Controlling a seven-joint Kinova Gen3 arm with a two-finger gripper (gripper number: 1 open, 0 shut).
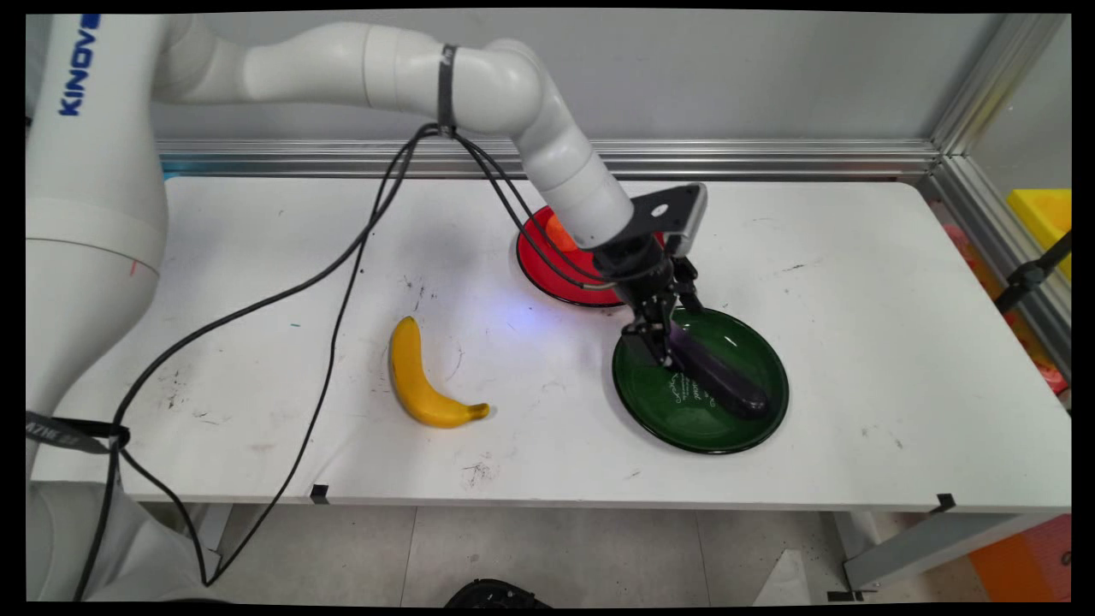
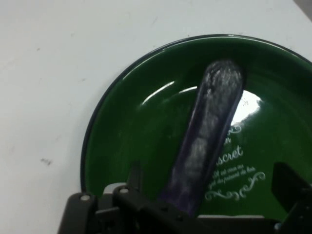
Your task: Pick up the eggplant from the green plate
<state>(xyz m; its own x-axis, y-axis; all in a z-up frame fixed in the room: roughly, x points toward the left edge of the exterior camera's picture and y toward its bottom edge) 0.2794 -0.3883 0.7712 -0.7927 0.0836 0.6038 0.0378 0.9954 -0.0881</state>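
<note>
A dark purple eggplant (image 1: pixel 719 381) (image 2: pixel 209 126) lies in a green plate (image 1: pixel 667 415) (image 2: pixel 122 146) at the table's centre right. My gripper (image 1: pixel 660 349) (image 2: pixel 209 174) is low over the plate's left side, at the eggplant's near end. It is open: one finger (image 2: pixel 132 174) stands on each side of the eggplant, with gaps between them and its skin. The eggplant's far end points toward the plate's front right rim.
A red plate (image 1: pixel 547 278) sits just behind the green one, partly hidden by my wrist, with something orange (image 1: pixel 558 229) in it. A yellow banana (image 1: pixel 419 381) lies on the table to the left. Black cables hang across the table's left half.
</note>
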